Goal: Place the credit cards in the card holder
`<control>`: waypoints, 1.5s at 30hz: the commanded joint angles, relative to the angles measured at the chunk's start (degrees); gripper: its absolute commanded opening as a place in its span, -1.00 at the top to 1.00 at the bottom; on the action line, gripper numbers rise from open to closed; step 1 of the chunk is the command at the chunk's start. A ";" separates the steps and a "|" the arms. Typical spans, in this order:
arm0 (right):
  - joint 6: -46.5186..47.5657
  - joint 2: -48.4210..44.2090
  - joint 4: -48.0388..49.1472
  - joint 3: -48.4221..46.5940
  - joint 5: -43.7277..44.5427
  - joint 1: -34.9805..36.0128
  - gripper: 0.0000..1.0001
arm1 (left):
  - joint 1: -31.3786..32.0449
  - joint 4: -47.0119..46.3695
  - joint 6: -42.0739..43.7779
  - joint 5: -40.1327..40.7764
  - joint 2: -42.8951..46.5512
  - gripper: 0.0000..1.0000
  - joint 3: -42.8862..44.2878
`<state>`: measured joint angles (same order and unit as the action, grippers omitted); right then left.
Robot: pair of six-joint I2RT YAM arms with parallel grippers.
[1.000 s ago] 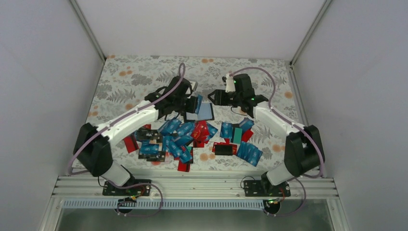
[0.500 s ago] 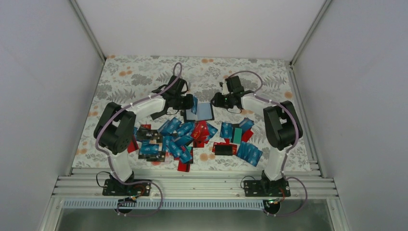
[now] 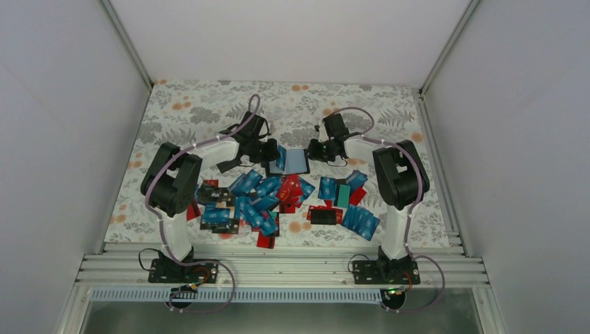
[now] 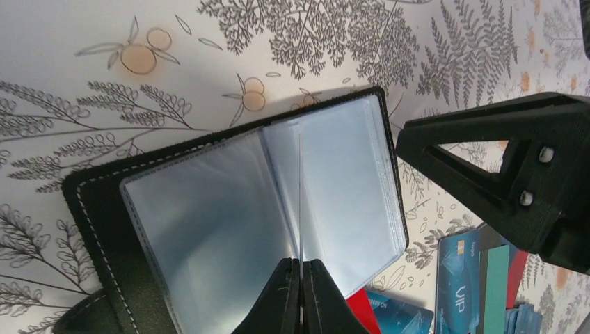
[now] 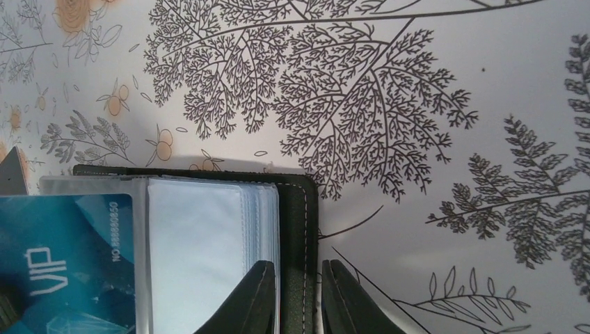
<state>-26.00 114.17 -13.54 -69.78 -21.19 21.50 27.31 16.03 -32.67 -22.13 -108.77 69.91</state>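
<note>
The card holder [image 3: 298, 164] lies open on the flowered cloth, its clear sleeves [image 4: 209, 223] facing up inside the black cover [image 5: 296, 202]. My left gripper [image 4: 300, 261] is shut on a blue credit card [image 5: 62, 264], held upright and seen edge-on [image 4: 300, 195] over the holder's middle fold. In the top view the left gripper [image 3: 277, 154] is at the holder's left side. My right gripper [image 5: 298, 263] is closing on the holder's right cover edge, one finger over the sleeves, the other outside the cover. More credit cards [image 3: 278, 198], blue, red and black, lie spread nearer the arms.
A teal card and blue cards [image 4: 459, 278] lie just beside the holder's near corner. A black card [image 3: 324, 216] lies in the spread at front right. The white side walls [image 3: 132, 62] rise at the cloth's left and right edges.
The right gripper's jaws have narrowed onto the holder's right cover edge. Both arms' grippers have lowered toward the table. The left gripper has shifted the upright card slightly.
</note>
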 commanded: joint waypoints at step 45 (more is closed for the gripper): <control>0.78 2.04 1.21 2.00 -6.23 -0.31 0.79 | -0.67 -0.08 -2.04 -8.46 -6.09 0.95 2.94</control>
<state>-25.08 115.87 -12.25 -69.69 -25.36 21.17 26.50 17.56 -33.85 -29.41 -113.43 72.95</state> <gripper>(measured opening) 0.110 0.026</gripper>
